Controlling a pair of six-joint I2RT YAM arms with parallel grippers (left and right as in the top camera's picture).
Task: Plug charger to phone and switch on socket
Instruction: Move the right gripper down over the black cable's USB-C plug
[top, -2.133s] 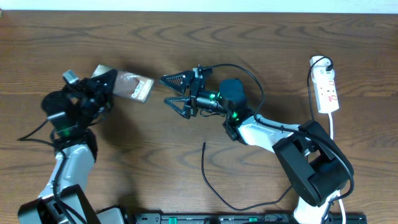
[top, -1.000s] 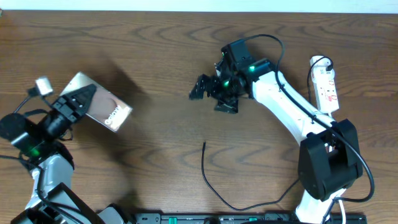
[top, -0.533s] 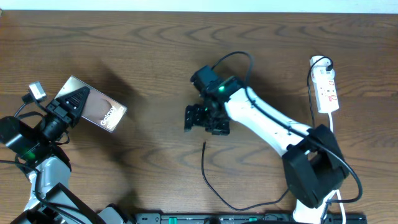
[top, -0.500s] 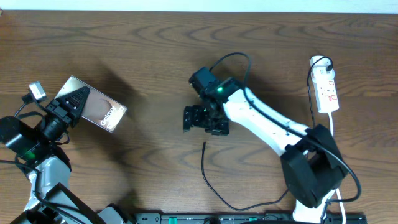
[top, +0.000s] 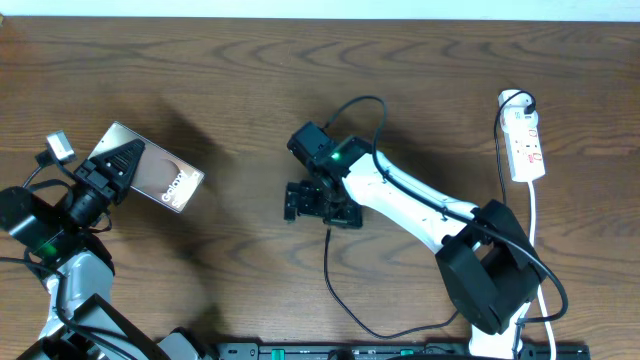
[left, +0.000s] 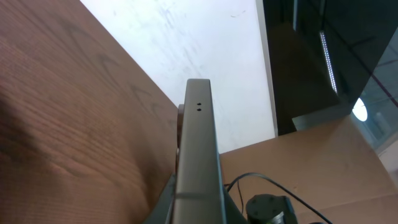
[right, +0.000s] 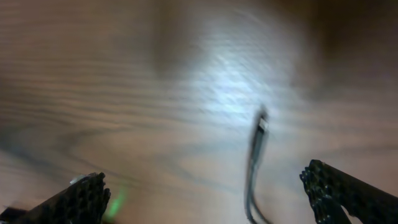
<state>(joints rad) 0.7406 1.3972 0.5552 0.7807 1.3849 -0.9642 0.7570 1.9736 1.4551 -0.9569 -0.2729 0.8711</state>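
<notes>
My left gripper (top: 115, 168) is shut on the phone (top: 160, 177), a glossy brownish slab with white lettering, held tilted above the table's left side. In the left wrist view the phone (left: 199, 155) shows edge-on between the fingers. The charger (top: 330, 275), a thin black cable, lies on the table in the lower middle, its plug tip (top: 328, 232) pointing up. My right gripper (top: 318, 205) is open just above that tip. In the right wrist view the blurred plug tip (right: 260, 127) lies between the spread fingers (right: 208, 190). The socket (top: 526, 146), a white power strip, lies at the far right.
The socket's white cord (top: 535, 215) runs down the right side behind my right arm. A black rail (top: 350, 351) lines the table's front edge. The charger cable curves right toward my right arm's base.
My right gripper has swung from the upper middle down to just above the charger's plug tip. My left gripper, with the phone, has shifted left and then stayed put.
</notes>
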